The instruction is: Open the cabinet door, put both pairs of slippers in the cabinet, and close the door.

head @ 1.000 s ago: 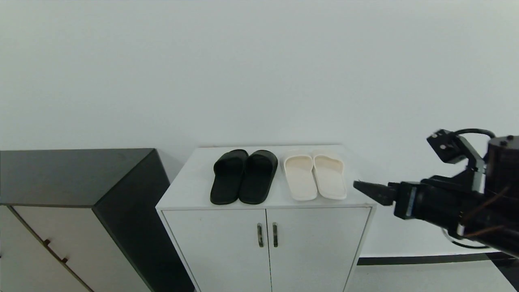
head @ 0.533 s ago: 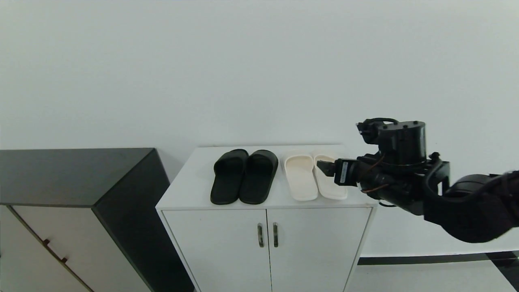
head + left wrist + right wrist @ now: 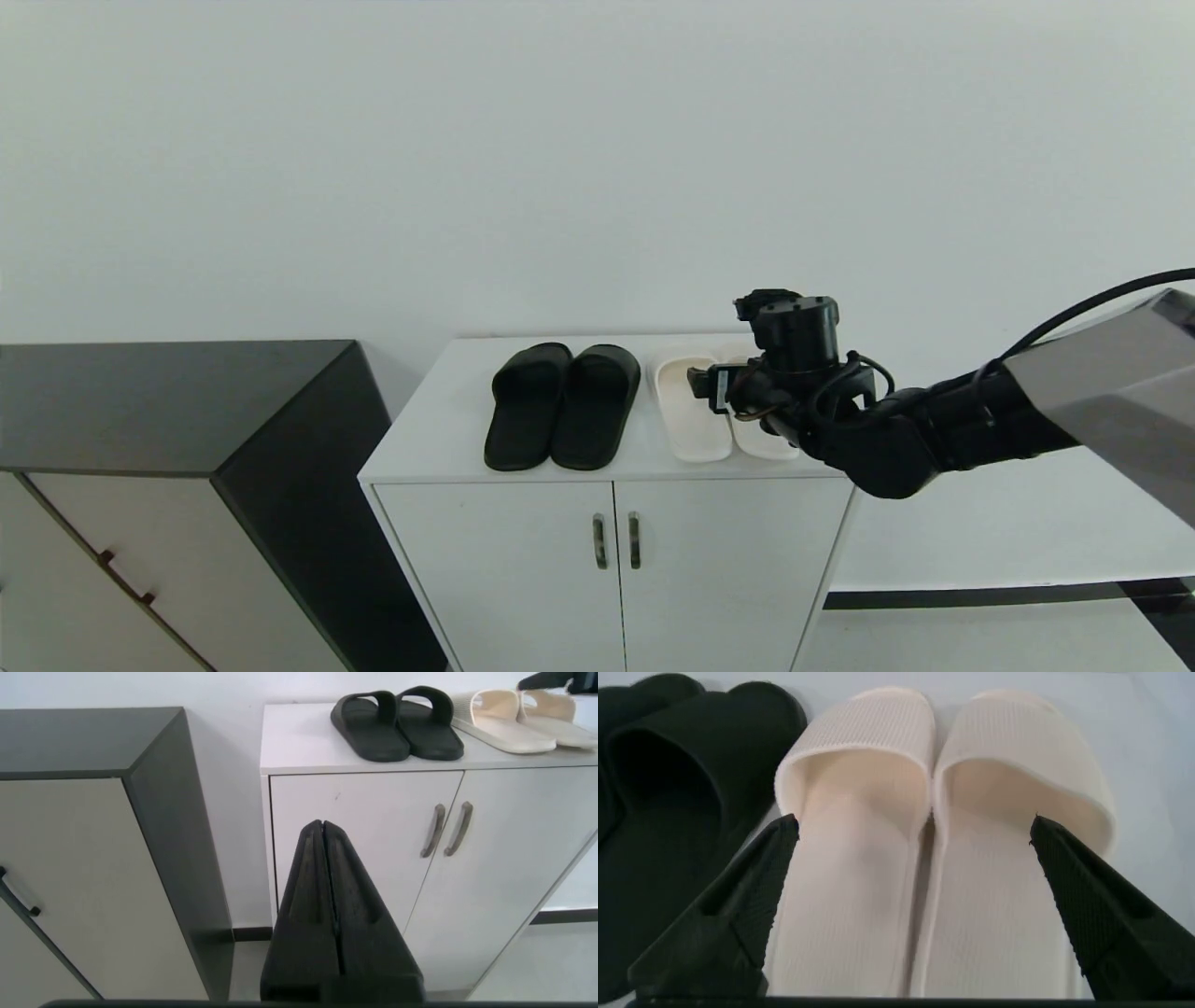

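- Left gripper [image 3: 323, 826]: fingers pressed together, holding nothing, low before the white cabinet [image 3: 504, 560] (doors shut).
- Black slippers [image 3: 560, 406] lie on the cabinet top.
- Cream slippers [image 3: 693, 415] lie just beside them, with the right gripper [image 3: 912, 821] spread wide over both.

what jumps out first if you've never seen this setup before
The right gripper, open, is poised at the cream slippers on top of the white cabinet, one finger to each side of the pair. Beside them on the same top lies a pair of black slippers, and the cabinet itself is shut.
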{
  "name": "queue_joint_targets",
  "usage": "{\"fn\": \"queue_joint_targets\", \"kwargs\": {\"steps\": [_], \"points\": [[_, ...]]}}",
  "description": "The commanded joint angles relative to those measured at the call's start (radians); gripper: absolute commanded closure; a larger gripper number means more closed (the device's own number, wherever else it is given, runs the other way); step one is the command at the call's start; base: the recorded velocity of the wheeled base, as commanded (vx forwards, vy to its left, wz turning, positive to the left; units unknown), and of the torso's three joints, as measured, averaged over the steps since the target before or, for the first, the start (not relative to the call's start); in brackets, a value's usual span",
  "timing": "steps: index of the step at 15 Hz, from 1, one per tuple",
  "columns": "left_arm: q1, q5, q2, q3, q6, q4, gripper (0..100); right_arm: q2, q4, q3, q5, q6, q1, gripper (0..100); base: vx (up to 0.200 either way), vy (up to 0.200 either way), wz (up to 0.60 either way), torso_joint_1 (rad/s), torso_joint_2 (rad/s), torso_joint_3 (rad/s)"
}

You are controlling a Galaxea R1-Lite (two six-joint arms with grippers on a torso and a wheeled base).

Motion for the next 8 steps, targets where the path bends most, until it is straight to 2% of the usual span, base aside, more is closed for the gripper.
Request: {"fn": "queue_joint_targets", "kwargs": {"steps": [1,3,8], "points": [[0.000,0.000,0.001,0.000,-0.006,0.000,100,0.110,0.004,-0.094,-0.018,-0.015,-0.001,0,0.000,0.000,0.00,0.000,0.00,0.000],[0.000,0.000,0.001,0.000,-0.006,0.000,100,0.156,0.004,-0.146,-0.050,-0.022,-0.001,0,0.000,0.000,0.00,0.000,0.00,0.000],[0.000,0.000,0.001,0.000,-0.006,0.000,100,0.171,0.004,-0.167,-0.051,-0.024,-0.035,0,0.000,0.000,0.00,0.000,0.00,0.000]]}}
